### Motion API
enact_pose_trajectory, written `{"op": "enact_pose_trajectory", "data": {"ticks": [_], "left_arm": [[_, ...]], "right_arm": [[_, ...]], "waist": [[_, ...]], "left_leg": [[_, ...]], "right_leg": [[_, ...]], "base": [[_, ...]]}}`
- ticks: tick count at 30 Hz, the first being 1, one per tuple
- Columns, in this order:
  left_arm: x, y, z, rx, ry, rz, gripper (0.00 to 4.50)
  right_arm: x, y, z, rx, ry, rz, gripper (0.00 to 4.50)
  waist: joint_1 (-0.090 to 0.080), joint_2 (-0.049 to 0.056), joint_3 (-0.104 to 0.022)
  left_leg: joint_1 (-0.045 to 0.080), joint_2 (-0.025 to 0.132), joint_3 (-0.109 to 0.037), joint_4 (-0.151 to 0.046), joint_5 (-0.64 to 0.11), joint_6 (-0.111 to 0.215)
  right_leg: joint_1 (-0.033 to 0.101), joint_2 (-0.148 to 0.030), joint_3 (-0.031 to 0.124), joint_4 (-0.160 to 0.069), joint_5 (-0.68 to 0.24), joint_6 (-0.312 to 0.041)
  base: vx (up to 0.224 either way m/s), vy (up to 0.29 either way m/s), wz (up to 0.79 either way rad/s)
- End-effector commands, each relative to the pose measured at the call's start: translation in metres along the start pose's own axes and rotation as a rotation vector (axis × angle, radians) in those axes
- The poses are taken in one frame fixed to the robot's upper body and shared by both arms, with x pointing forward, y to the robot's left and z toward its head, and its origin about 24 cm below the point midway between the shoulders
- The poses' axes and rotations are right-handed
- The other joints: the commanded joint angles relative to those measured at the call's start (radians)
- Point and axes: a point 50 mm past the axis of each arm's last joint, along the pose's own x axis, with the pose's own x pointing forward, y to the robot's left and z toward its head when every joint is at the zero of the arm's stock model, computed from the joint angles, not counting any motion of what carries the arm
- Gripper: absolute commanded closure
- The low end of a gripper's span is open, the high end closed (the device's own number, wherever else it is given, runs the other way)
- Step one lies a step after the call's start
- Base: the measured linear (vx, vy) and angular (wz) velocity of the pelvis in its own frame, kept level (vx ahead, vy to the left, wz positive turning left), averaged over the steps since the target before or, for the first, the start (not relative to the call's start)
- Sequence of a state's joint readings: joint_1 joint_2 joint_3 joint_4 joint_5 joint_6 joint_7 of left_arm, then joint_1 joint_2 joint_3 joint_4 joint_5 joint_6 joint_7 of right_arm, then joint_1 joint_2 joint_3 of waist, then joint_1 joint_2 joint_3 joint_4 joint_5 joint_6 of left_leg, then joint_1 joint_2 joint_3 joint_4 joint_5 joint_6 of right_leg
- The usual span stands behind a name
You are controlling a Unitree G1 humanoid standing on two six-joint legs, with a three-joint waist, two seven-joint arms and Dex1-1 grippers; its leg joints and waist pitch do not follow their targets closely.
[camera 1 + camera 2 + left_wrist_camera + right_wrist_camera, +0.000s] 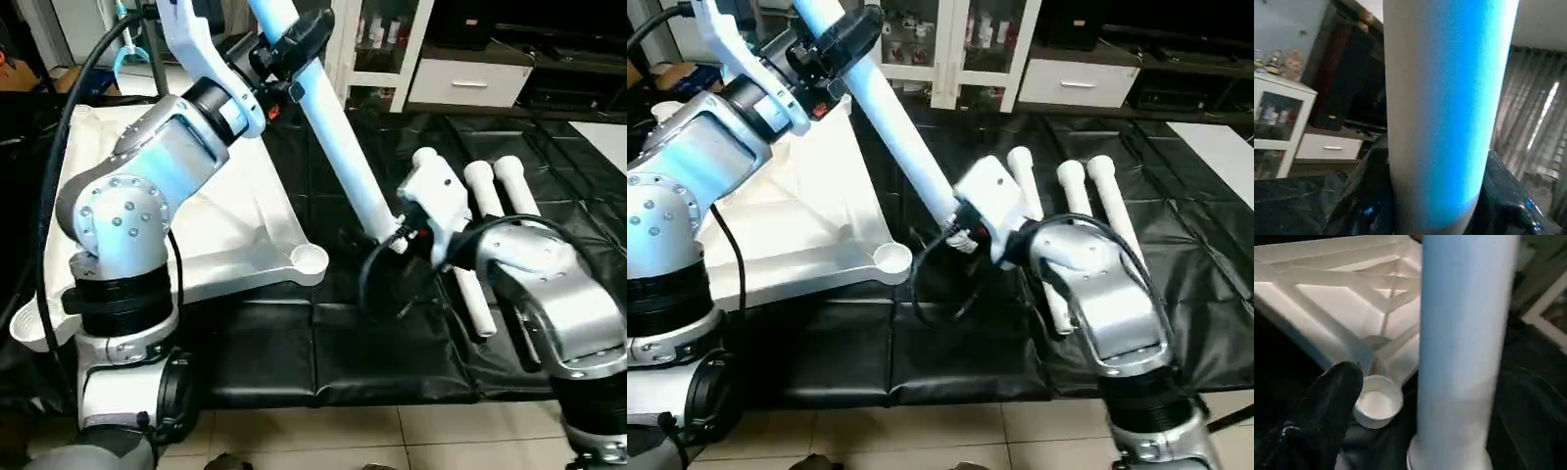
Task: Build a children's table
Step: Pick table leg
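Observation:
The children's table tabletop (230,220) lies upside down on the left, ribs up, with a round corner socket (309,259) at its near right corner. A white tube leg (338,137) slants from upper left down to a lower end in the air above the mat, right of that socket. My left gripper (299,44) is shut on the leg's upper part. My right gripper (392,238) is at the leg's lower end, open: its black finger (1332,396) stands apart from the leg (1464,357). Three more legs (509,186) lie side by side on the mat at the right.
A black mat (392,362) covers the work area, with tiled floor (392,441) in front. A white glass-door cabinet (382,39) and a drawer unit (470,83) stand at the back. A black cable (377,284) loops below my right wrist.

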State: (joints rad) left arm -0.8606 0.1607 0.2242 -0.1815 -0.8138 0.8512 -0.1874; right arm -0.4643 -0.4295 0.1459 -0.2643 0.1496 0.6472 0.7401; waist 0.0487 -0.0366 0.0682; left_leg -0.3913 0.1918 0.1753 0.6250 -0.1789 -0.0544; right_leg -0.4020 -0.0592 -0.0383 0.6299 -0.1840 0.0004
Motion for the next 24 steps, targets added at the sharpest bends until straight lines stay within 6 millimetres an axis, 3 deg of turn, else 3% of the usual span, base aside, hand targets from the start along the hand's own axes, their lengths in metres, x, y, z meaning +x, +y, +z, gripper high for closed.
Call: {"op": "enact_pose_trajectory", "data": {"ticks": [1,9,10,12,18,24], "left_arm": [[0.000,-0.008,-0.002,0.009,0.016,-0.053,2.91],[-0.001,-0.015,-0.007,0.012,0.055,-0.115,2.91],[-0.001,-0.016,-0.007,0.012,0.058,-0.120,2.91],[-0.002,-0.018,-0.008,0.010,0.063,-0.131,2.91],[-0.003,-0.020,-0.008,0.010,0.070,-0.149,2.91],[-0.005,-0.023,-0.010,0.012,0.086,-0.183,2.91]], "right_arm": [[-0.003,-0.002,-0.001,0.014,-0.001,0.009,0.07],[-0.001,-0.008,-0.006,0.058,0.007,0.062,0.07],[-0.001,-0.009,-0.007,0.057,0.018,0.070,0.07],[0.000,-0.010,-0.009,0.056,0.029,0.076,0.07],[0.002,-0.012,-0.012,0.055,0.042,0.083,0.07],[0.003,-0.011,-0.015,0.061,0.056,0.117,0.67]], "waist": [[0.002,0.005,-0.074],[0.008,0.007,-0.074],[0.008,0.001,-0.075],[0.009,-0.001,-0.074],[0.010,0.000,-0.074],[0.011,0.001,-0.074]], "left_leg": [[0.026,0.029,-0.009,-0.073,-0.180,-0.042],[0.027,0.030,-0.010,-0.074,-0.191,-0.047],[0.028,0.030,-0.009,-0.073,-0.186,-0.046],[0.025,0.029,-0.008,-0.074,-0.183,-0.044],[0.025,0.030,-0.008,-0.072,-0.167,-0.038],[0.026,0.030,-0.008,-0.072,-0.174,-0.039]], "right_leg": [[0.045,-0.061,0.040,-0.074,-0.185,-0.175],[0.045,-0.060,0.038,-0.074,-0.187,-0.183],[0.045,-0.059,0.038,-0.074,-0.181,-0.183],[0.047,-0.061,0.039,-0.074,-0.188,-0.182],[0.046,-0.061,0.039,-0.073,-0.183,-0.184],[0.045,-0.061,0.038,-0.073,-0.196,-0.183]], "base": [[0.000,0.000,0.00],[0.000,0.000,0.00],[0.000,0.000,0.00],[0.000,0.000,0.00],[0.000,0.000,0.00],[0.000,0.000,0.00]]}}
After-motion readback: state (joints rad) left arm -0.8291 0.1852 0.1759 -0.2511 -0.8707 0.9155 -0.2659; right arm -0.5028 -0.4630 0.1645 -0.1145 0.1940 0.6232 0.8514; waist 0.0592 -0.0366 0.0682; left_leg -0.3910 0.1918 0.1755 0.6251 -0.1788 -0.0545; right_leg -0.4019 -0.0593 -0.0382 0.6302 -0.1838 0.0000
